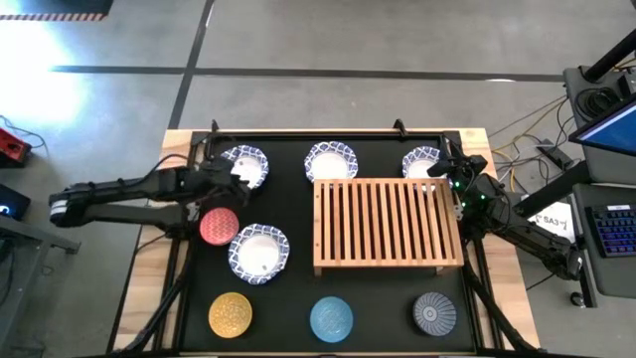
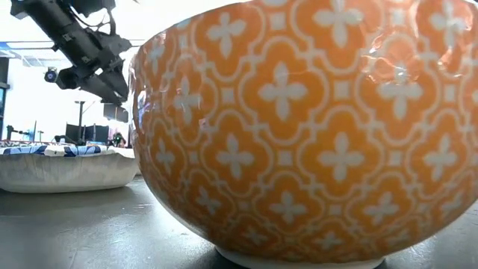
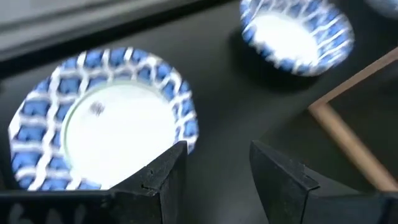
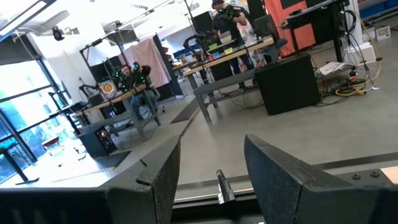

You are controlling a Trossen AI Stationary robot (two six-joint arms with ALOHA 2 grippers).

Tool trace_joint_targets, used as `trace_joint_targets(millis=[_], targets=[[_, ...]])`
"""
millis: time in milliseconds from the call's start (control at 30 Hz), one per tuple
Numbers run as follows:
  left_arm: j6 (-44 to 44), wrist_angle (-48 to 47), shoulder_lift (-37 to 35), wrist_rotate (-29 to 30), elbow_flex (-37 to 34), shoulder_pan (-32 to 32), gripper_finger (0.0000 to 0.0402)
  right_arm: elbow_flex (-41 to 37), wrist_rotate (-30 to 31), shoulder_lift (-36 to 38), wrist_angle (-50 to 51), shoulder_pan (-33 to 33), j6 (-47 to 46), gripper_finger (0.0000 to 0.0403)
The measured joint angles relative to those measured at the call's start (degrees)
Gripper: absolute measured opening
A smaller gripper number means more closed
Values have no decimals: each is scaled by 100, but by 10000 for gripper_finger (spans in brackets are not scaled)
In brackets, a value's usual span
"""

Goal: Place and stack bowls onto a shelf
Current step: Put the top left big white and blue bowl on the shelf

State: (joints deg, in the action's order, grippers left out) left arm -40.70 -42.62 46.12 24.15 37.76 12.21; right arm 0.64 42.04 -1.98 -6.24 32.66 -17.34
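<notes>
The left pincer is hovering with fingers parted and empty at the rim of a white blue-rimmed bowl on the surface's far left. The right pincer is waiting, parted, beside the shelf.

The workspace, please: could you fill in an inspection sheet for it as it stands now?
Surface: black mat on a wooden table.
Job's things: shelf bare; four white bowls, at back left, back middle, back right and left of the shelf; red bowl; yellow bowl, blue bowl and grey bowl along the front.
Clutter: nothing seen.
Grippers: left gripper open above the back-left bowl, holding nothing; right gripper open by the shelf's back right corner, empty.
Cables: bundle on the floor at right.
Surroundings: desks and people behind; keyboard at right.
</notes>
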Motion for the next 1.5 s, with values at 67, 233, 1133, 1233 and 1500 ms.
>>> trace_joint_targets(millis=[67,233,1133,1233,1500], targets=[[-121,-241,236,-14,100,2,159,0,0,1,0,0,-1,169],[-302,-523,681,-109,208,7,174,0,0,1,0,-1,0,169],[841,370,2861,-267,155,826,228,0,0,1,0,0,-1,169],[996,387,2986,-265,155,906,223,0,0,0,0,-1,0,169],[1291,386,3374,-261,155,918,177,-1,0,0,0,0,-1,169]])
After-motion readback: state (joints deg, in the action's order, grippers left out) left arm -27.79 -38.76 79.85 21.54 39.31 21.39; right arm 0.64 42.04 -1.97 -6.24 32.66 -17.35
